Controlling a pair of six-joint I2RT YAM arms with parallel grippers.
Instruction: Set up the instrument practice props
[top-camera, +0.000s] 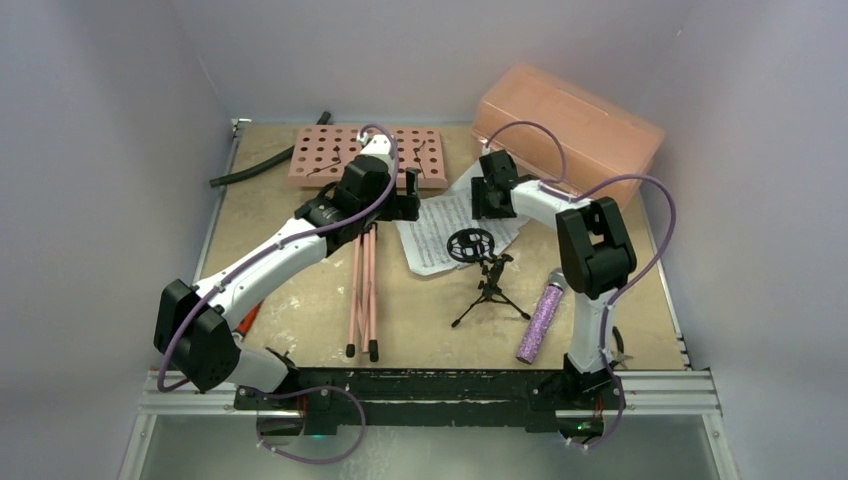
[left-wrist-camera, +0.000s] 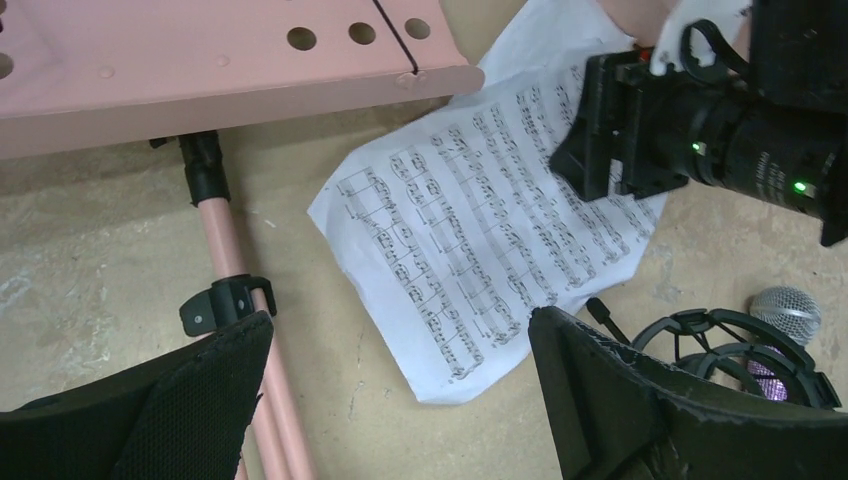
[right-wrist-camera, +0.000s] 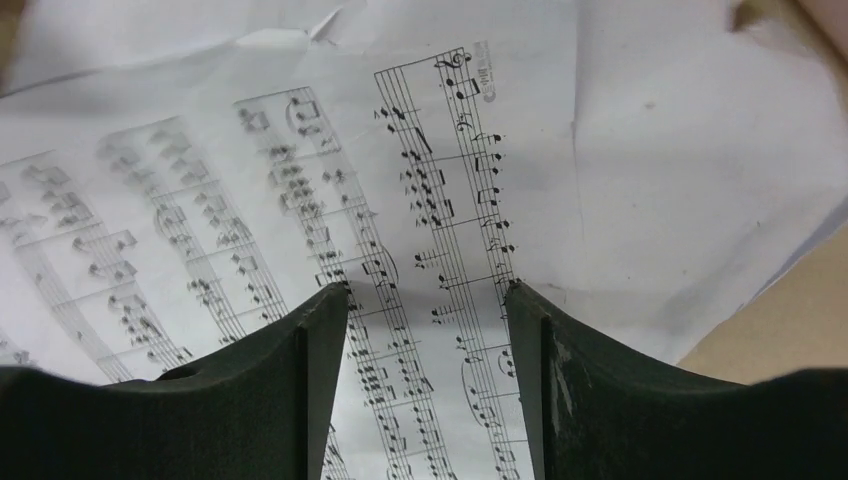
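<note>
The pink perforated music stand (top-camera: 365, 155) lies flat at the back, its folded legs (top-camera: 362, 290) pointing toward me. The white sheet-music pages (top-camera: 435, 240) lie crumpled beside it. The black tripod mic stand (top-camera: 490, 292) stands on the table, its ring mount (top-camera: 470, 244) over the pages' near edge. The purple glitter microphone (top-camera: 540, 320) lies to its right. My left gripper (left-wrist-camera: 400, 340) is open and empty, above the table between the stand's pole (left-wrist-camera: 235, 260) and the pages (left-wrist-camera: 470, 230). My right gripper (right-wrist-camera: 427, 295) is open, its tips down at the pages (right-wrist-camera: 300, 180).
A salmon plastic box (top-camera: 565, 125) stands at the back right, close behind the right gripper. A black hose (top-camera: 265, 165) lies at the back left. A red-handled wrench (top-camera: 248, 318) shows beside the left arm. Walls close in on both sides.
</note>
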